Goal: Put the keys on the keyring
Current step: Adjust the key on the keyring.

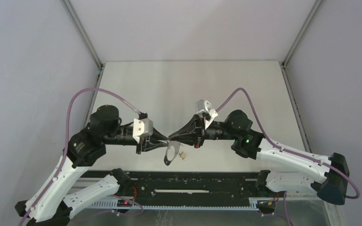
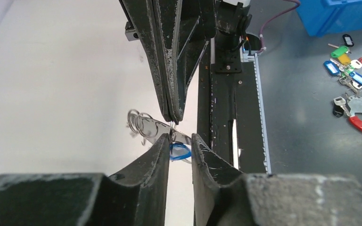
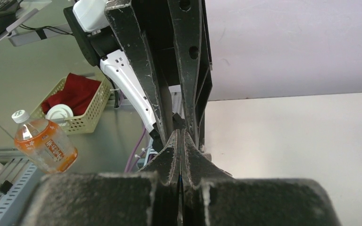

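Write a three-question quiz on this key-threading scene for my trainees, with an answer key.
1. True or false: the right hand has its fingers pressed together.
2. In the left wrist view, what shows in the gap between the fingers of the left hand? A. a red strap B. a blue tag C. a green cap
3. Fill in: in the top view, the keyring shows just below where the two ____ meet.
Key: 1 true; 2 B; 3 hands.
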{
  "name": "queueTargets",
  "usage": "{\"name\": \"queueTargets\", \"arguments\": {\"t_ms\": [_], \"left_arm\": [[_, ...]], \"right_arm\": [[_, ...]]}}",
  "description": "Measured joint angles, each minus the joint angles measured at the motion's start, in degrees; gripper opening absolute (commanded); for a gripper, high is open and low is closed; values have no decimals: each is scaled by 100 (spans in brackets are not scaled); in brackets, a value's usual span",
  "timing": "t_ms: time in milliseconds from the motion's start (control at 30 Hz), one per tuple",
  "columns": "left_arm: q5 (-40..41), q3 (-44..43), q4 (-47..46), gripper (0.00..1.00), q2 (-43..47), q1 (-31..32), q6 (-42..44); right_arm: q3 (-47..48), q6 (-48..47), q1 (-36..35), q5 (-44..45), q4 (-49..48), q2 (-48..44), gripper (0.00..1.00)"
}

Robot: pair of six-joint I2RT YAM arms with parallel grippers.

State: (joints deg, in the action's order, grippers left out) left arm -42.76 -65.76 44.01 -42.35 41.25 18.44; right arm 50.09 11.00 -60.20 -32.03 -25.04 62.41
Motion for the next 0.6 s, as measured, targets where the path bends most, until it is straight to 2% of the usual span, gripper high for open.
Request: {"name": "queueTargets", "arguments": {"t_ms": [100, 200, 300, 500, 533, 600], "left_arm": [[2, 0, 31, 27, -48, 0, -15], [11, 0, 13, 20, -63, -2, -66], [17, 0, -57, 2, -63, -2, -144], [7, 0, 2, 0, -39, -2, 17], [-2, 0, 50, 0, -35, -2, 120], [-33, 0, 170, 0, -37, -2, 317]], "right_arm": [[2, -33, -22, -2, 15, 9, 0], [15, -48, -31, -4, 48, 31, 0], [50, -66, -57, -22, 68, 74, 0], [94, -87, -66, -68, 149, 87, 0], [109, -90, -55, -87, 203, 87, 2], [184, -87, -7, -192, 411, 92, 21]]}}
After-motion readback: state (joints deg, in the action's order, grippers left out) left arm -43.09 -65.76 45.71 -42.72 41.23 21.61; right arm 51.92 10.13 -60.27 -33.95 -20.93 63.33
